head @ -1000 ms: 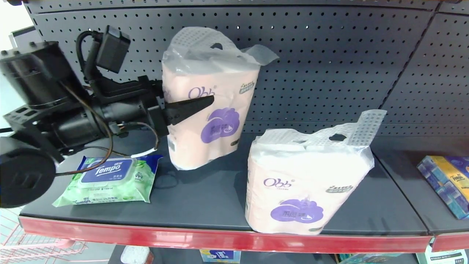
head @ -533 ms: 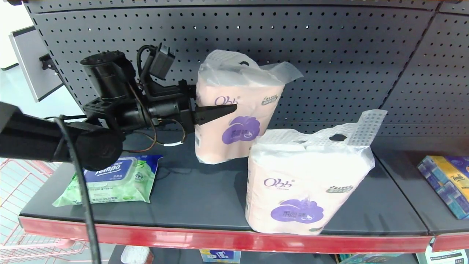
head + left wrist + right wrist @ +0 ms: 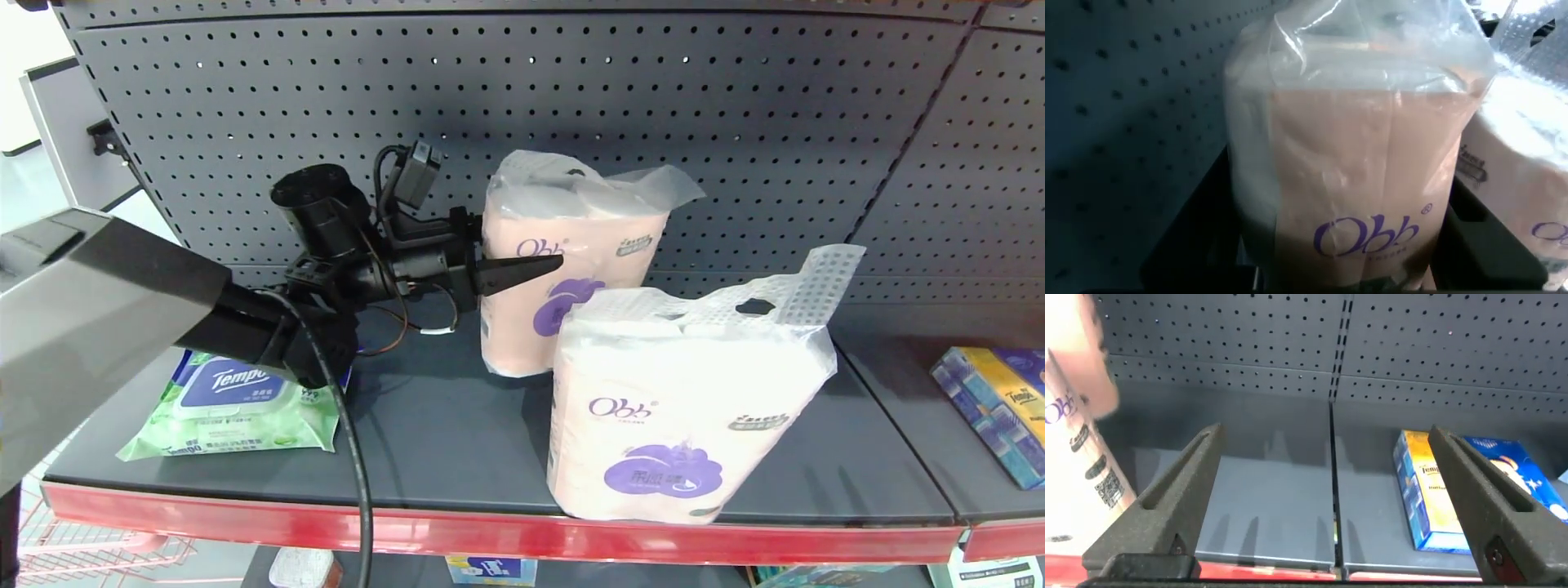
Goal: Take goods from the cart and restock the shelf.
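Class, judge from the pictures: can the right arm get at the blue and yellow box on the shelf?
Probably yes: the right gripper is open and faces the box, with only bare shelf between them.

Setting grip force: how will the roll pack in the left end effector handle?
Likely soft and squashy: the held pack is paper rolls in thin film. Probably light for its bulk. It is taller than its base, so a push could tip it.
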Motion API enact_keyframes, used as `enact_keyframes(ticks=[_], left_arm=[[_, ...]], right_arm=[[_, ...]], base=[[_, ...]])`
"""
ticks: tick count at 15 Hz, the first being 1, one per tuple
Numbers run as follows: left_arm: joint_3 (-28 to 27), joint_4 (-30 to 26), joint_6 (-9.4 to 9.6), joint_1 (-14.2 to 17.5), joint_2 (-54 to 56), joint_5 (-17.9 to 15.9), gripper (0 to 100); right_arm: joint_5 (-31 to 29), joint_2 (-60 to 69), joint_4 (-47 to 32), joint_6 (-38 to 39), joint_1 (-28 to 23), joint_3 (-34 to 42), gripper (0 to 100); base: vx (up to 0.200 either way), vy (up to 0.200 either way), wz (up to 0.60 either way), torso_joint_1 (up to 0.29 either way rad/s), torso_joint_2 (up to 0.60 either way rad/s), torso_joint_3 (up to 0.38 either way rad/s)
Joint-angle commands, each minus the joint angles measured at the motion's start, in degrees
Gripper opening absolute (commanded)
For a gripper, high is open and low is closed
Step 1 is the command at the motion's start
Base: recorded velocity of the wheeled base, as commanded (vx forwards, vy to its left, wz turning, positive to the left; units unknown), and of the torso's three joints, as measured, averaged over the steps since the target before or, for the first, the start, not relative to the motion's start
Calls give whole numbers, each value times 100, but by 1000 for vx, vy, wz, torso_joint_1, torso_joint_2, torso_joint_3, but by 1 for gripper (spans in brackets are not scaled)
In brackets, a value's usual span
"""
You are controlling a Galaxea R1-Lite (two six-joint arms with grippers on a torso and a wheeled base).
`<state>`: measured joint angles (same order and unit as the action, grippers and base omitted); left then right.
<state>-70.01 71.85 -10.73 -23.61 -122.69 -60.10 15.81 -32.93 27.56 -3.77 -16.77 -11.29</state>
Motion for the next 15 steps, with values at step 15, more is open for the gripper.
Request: enact_keyframes(ticks=[15], left_arm=[[-1041,242,-123,-82,-1073,-661,0]], right_arm=[[-25,-179,3,-1,-1,-198,100]], base=[[0,0,0,0,0,0]])
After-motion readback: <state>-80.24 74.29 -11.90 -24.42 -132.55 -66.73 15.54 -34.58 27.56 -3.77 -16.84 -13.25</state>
